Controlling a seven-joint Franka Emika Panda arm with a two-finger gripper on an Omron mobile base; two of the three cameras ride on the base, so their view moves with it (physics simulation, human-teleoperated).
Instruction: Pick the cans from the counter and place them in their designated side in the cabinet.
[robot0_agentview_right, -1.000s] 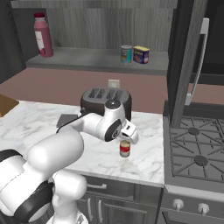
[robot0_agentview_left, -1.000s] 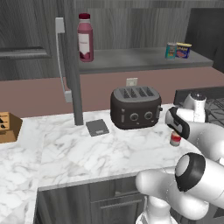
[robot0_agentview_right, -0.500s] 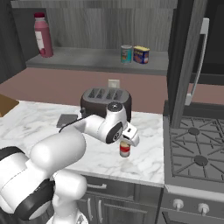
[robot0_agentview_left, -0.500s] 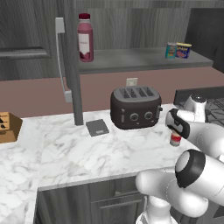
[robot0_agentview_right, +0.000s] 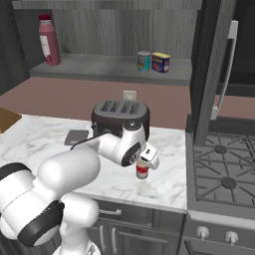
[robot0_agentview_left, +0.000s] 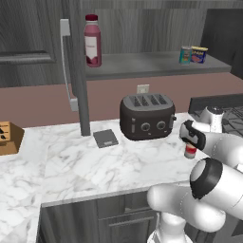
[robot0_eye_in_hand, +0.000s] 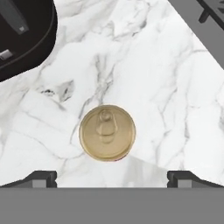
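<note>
A red can [robot0_agentview_left: 190, 151] [robot0_agentview_right: 142, 170] with a white band stands on the marble counter [robot0_agentview_left: 90, 163] to the right of the toaster. Its tan top [robot0_eye_in_hand: 107, 132] faces the hand view. My gripper [robot0_agentview_left: 189, 138] [robot0_agentview_right: 145, 158] [robot0_eye_in_hand: 112, 177] hovers just above this can, open, with nothing held. One fingertip [robot0_eye_in_hand: 43, 176] shows far to each side of the can. A teal can [robot0_agentview_left: 184, 55] [robot0_agentview_right: 144, 61] stands on the shelf [robot0_agentview_left: 142, 67] of the cabinet, at its right side.
A blue tin [robot0_agentview_left: 199, 55] [robot0_agentview_right: 161, 63] stands beside the teal can, and a dark-red bottle [robot0_agentview_left: 92, 41] [robot0_agentview_right: 48, 40] at the shelf's left. The black toaster [robot0_agentview_left: 144, 116] [robot0_agentview_right: 119, 114] is close behind my hand. The stove [robot0_agentview_right: 224, 172] lies to the right, the open door's bar handle [robot0_agentview_left: 66, 61] to the left.
My gripper has sunk slightly toward the red can and stayed open. The cans have not moved.
</note>
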